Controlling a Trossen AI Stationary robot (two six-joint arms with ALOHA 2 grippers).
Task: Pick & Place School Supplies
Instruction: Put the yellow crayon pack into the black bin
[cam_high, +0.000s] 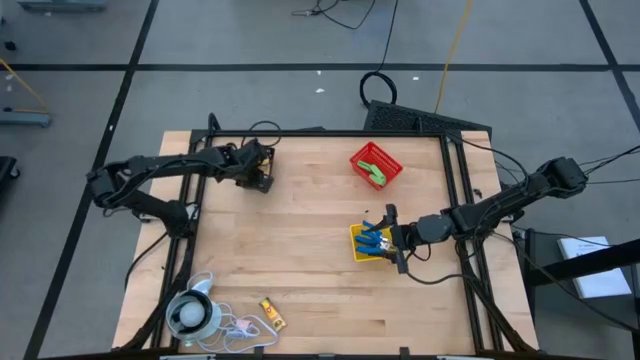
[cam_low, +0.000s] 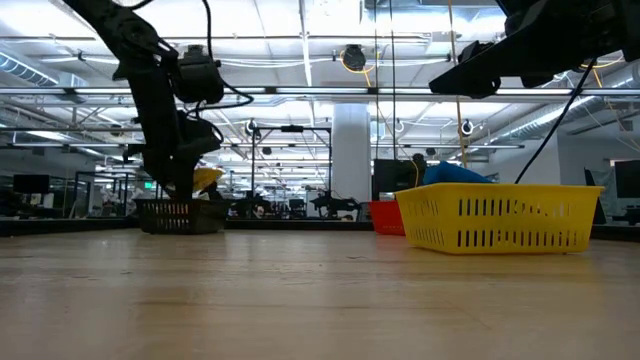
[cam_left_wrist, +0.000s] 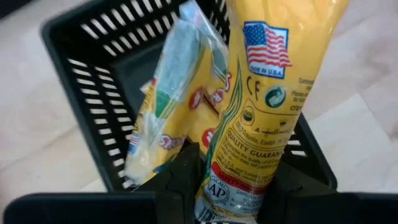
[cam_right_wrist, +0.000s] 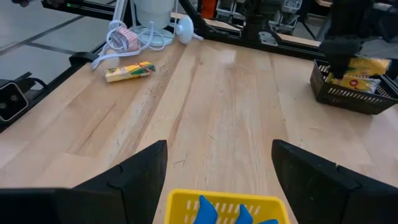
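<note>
Left hand (cam_left_wrist: 233, 186) clamps a yellow packet (cam_left_wrist: 267, 93) right over the black bin (cam_left_wrist: 93, 81), another packet (cam_left_wrist: 168, 106) already inside. Right hand (cam_right_wrist: 217, 168) hangs spread wide above the yellow bin (cam_right_wrist: 227, 208), a blue glove (cam_high: 374, 240) in it. One packet (cam_high: 272, 314) lies on the counter (cam_high: 300, 250).

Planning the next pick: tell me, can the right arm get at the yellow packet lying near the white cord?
Probably yes: the right gripper is open and empty over the yellow bin, and bare table lies between it and the packet.
</note>
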